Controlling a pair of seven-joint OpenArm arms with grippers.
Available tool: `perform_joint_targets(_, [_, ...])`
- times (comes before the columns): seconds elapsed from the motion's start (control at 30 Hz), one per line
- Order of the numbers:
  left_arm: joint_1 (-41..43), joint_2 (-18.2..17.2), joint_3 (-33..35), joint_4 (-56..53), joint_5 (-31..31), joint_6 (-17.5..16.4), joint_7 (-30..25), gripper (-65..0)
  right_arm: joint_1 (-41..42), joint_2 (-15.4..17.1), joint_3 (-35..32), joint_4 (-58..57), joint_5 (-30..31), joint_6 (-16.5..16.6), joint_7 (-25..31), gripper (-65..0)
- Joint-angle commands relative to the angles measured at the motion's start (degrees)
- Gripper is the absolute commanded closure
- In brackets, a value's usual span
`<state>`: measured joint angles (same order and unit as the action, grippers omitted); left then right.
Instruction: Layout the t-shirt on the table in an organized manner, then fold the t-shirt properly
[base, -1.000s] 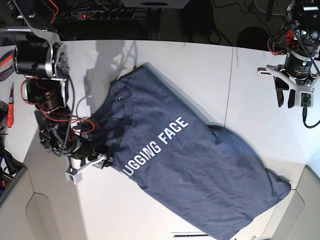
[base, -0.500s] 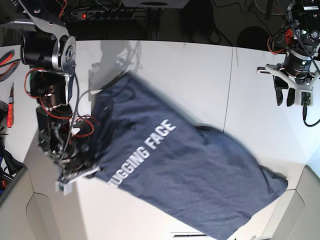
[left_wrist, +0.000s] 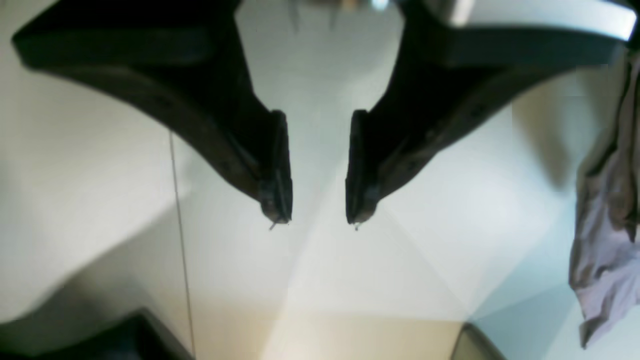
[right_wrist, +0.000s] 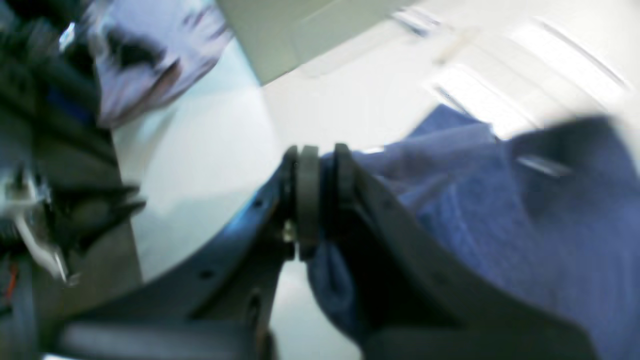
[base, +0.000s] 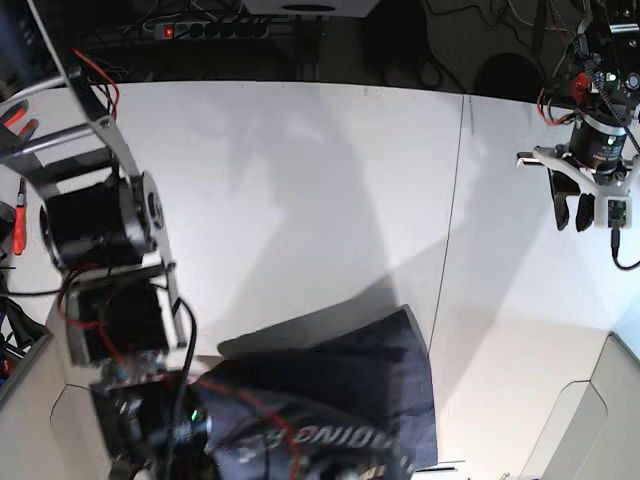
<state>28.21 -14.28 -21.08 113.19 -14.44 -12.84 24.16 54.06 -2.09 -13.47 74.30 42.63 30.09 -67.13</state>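
While the right end effector (right_wrist: 317, 200) is pinching a bunched edge of the t-shirt (base: 340, 385), the garment is being lifted at the near edge of the worktop (base: 300, 180). The left end effector (left_wrist: 317, 170) hangs spread and empty. Layout and folding both remain.

White block lettering stood on the chest of the t-shirt (base: 340, 385), being lifted at the near edge of the table (base: 300, 180) in the base view. Only a fragment was legible, appearing to read "GGING"; the remaining letters were lost in folds and behind the arm. In the right wrist view the shirt fabric showed no readable print. The left wrist view showed no text, label or number.
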Motion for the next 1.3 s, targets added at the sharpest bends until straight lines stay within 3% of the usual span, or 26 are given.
perform_joint_targets(0.0, [0.2,-0.5,-0.3,0.9,-0.1,0.2,-0.9,-22.0,-0.7,0.7,-1.1,2.4,0.4,-0.1,-0.2,0.0])
perform_joint_targets(0.17, [0.2,-0.5,-0.3,0.9,-0.2,0.2,-0.7,-22.0,-14.7,0.8,-3.6,8.9,-1.5,-0.1,2.7,0.0])
perform_joint_targets(0.27, [-0.3,-0.9,-0.3,0.9,-0.2,0.1,-0.7,-22.0,-17.6,0.8,-2.6,9.4,-6.4,-1.0,7.5,0.0])
perform_joint_targets(0.37, [-1.9,-0.8,-0.3,0.9,-0.2,0.1,-0.7,-22.0,-15.1,0.8,1.8,10.9,-11.4,-4.9,11.8,0.0])
perform_joint_targets(0.5, [-3.0,-0.8,-0.3,0.9,-1.5,0.1,-0.2,-22.0,-9.6,1.5,11.6,16.0,-17.6,-10.8,12.7,0.0])
perform_joint_targets(0.67, [-3.0,-0.9,-0.3,0.6,-1.6,-0.5,0.5,-22.0,-7.3,4.1,23.3,17.6,-32.6,-17.3,15.6,0.0])
perform_joint_targets(0.8, [-5.8,-2.1,0.0,-1.8,-6.5,-4.4,0.5,-21.9,-7.9,7.6,26.7,13.9,-40.9,-21.2,16.0,0.0])
perform_joint_targets(0.87, [-8.7,-3.1,1.1,-4.7,-9.0,-4.8,0.5,-21.9,-8.6,9.4,26.6,10.9,-44.8,-23.3,16.0,0.0])
perform_joint_targets(1.0, [-17.8,-4.3,8.0,-13.5,-9.6,-6.1,0.5,-19.1,-9.2,11.3,26.4,5.1,-44.5,-24.1,16.6,0.0])
perform_joint_targets(1.17, [-32.4,-2.9,21.9,-27.7,-9.4,-8.0,0.5,0.0,-9.2,11.3,23.8,4.1,-43.7,-23.2,16.5,0.0])
perform_joint_targets(1.27, [-42.2,-0.2,28.9,-38.2,-7.4,-8.0,0.5,0.0,-9.2,11.3,21.1,4.1,-43.7,-23.2,16.4,0.0])
